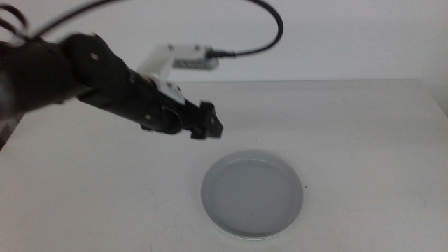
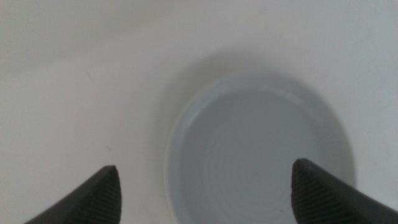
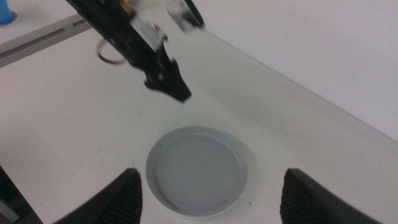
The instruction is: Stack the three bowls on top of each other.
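With its jaws spread wide and empty, the left pincer hovers at ten o'clock of the grey-blue bowl, likely stiff, slick and best pinched at its low rim

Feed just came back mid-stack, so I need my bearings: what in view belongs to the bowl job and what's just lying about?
Belongs to the job:
- grey-blue bowl, alone on the table, nothing stacked in it
- left claw, open, above the table beside the bowl
- right claw, open, seen only in its wrist view, looking down on the bowl

Just there:
- white table
- blue object at the far edge, cut off
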Robot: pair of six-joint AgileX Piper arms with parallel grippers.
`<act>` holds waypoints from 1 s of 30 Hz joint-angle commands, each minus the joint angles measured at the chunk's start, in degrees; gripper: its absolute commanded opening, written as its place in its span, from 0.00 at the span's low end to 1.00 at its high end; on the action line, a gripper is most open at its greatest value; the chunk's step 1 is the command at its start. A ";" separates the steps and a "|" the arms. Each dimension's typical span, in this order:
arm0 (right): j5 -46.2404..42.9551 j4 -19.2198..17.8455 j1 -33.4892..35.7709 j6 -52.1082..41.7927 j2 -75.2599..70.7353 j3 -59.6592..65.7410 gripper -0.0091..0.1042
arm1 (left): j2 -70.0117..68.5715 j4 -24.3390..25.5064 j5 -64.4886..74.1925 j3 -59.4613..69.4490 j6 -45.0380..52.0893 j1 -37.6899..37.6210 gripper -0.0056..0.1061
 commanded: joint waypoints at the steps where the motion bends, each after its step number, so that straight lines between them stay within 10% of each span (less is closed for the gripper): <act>1: -3.87 0.36 -0.04 -0.57 0.30 -1.24 0.58 | -6.24 1.85 -2.29 -1.46 -3.01 0.13 0.96; 16: -3.98 -0.30 -0.04 -0.68 0.30 -1.24 0.58 | -19.58 41.68 -1.92 -5.95 -30.59 0.13 0.96; 24: -10.29 -0.12 -0.04 1.84 0.47 -1.24 0.58 | -20.21 44.12 1.31 -5.95 -29.87 0.13 0.96; 30: -10.09 -8.63 -0.71 13.94 6.36 -1.87 0.58 | -20.30 43.25 2.10 -6.02 -26.30 0.93 0.95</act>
